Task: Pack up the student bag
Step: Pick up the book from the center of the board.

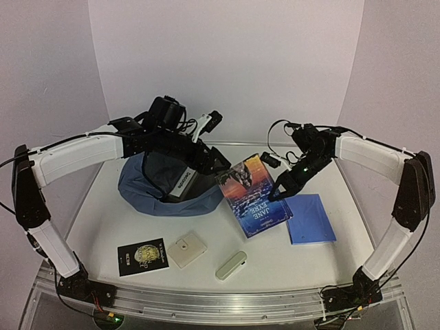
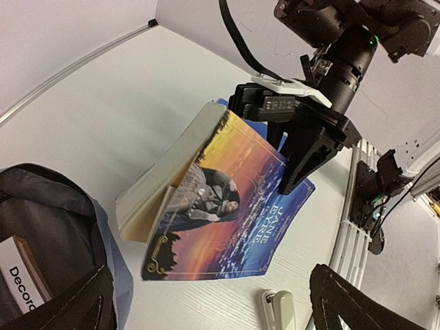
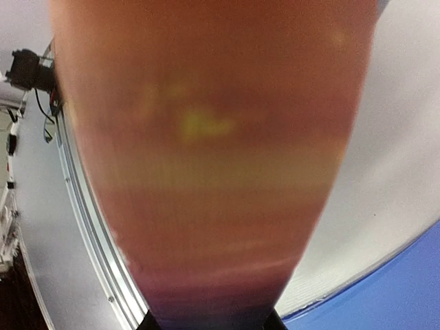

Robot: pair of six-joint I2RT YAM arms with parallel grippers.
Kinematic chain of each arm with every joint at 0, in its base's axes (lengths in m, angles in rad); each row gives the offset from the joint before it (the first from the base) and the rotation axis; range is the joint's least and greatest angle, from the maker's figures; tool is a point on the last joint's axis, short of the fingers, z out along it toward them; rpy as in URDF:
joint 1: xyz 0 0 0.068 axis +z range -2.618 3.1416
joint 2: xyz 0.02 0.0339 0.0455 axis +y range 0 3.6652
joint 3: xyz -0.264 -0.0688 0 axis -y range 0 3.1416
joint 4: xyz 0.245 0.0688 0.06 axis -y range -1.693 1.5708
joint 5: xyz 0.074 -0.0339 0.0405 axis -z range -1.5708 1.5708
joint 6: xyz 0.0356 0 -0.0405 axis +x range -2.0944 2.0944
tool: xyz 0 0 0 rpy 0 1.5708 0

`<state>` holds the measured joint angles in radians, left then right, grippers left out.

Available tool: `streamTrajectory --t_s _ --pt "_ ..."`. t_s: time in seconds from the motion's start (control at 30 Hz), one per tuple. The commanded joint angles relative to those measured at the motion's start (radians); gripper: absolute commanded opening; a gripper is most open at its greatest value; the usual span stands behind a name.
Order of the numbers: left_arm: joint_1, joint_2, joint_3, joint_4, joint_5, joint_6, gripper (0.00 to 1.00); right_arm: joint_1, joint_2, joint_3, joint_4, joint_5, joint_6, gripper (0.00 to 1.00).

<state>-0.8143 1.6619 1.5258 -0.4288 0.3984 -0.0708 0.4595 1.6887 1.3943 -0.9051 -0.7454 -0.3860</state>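
The slate-blue student bag [image 1: 148, 196] lies open at the back left, with a white-spined book [image 1: 184, 182] inside it. It also shows at the left edge of the left wrist view [image 2: 48, 220]. My left gripper [image 1: 213, 161] is at the bag's right rim, with its jaws spread wide and nothing between them [image 2: 213, 302]. My right gripper [image 1: 277, 194] is shut on the right edge of the "Jane Eyre" paperback [image 1: 251, 192]. The paperback is tilted, its right side raised off the table [image 2: 227, 206]. Its blurred cover [image 3: 206, 151] fills the right wrist view.
A flat bright-blue notebook [image 1: 311, 218] lies right of the paperback and shows in the right wrist view [image 3: 392, 295]. A black booklet [image 1: 142, 256], a cream square box [image 1: 187, 249] and a pale stapler [image 1: 231, 265] lie near the front edge. A small black object [image 1: 273, 161] is at the back.
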Motion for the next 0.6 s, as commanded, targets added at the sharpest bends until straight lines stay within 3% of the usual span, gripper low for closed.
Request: streamTrajectory --t_s 0.0,0.37,0.57 --pt "-0.001 -0.005 0.071 -0.14 0.042 0.147 1.0 0.065 -0.083 0.141 -0.143 0.005 -0.189 0.0" --pt "-0.007 0.031 0.053 -0.129 0.253 0.206 1.0 0.17 -0.083 0.261 -0.269 0.026 -0.328 0.0" --pt "-0.011 0.059 0.052 -0.144 0.365 0.204 0.81 0.188 -0.081 0.3 -0.29 0.039 -0.364 0.0"
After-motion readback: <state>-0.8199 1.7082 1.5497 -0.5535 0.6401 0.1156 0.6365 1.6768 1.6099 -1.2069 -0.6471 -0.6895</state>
